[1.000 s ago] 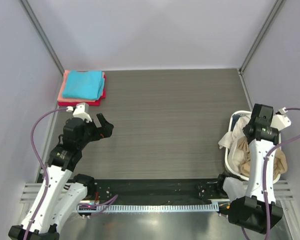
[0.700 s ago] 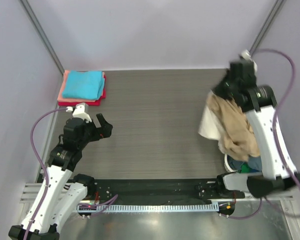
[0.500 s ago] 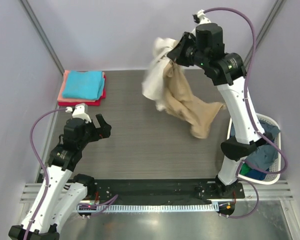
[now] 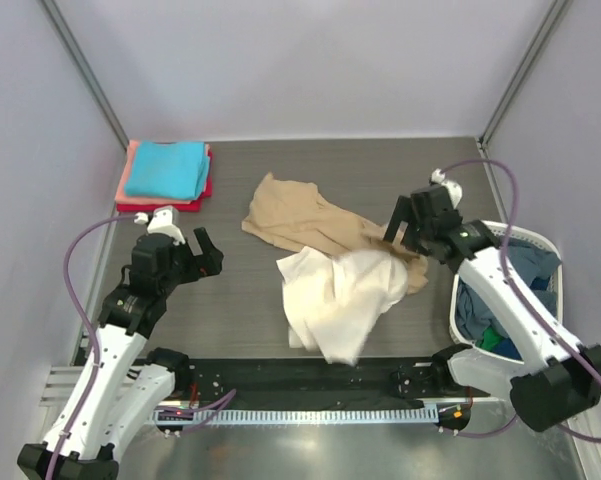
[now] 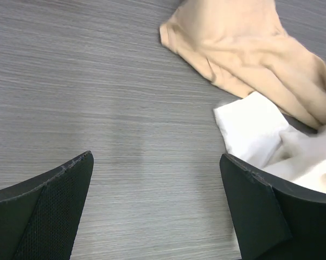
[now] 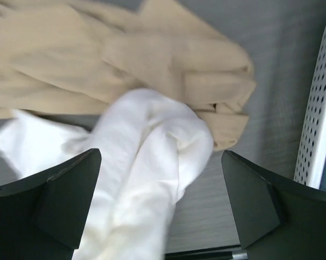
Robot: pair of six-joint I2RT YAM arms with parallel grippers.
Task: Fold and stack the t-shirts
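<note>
A tan shirt lies crumpled and spread out on the desk, around the middle and a little toward the far edge. A cream-white shirt lies bunched up beside it on the near side. Its upper right part overlaps the tan one, and its lower end reaches close to the near edge. Neither is folded.

In the far left corner sits a neat stack of folded shirts. A turquoise shirt is on top, a salmon-pink shirt shows under it along the left side, and a red shirt peeks out at the bottom right.

The right arm reaches in from the right edge. The right jaws are spread wide apart and hold nothing. The right wrist view shows them just above the spot where the white cloth overlaps the tan cloth. It is unclear whether they touch the cloth.

The left arm is over the left side of the desk, on the near side of the stack and well apart from the loose shirts. The left jaws are also apart and hold nothing, with bare desk between them in the left wrist view.

A white basket stands at the right edge, toward the near corner, with blue cloth inside.
</note>
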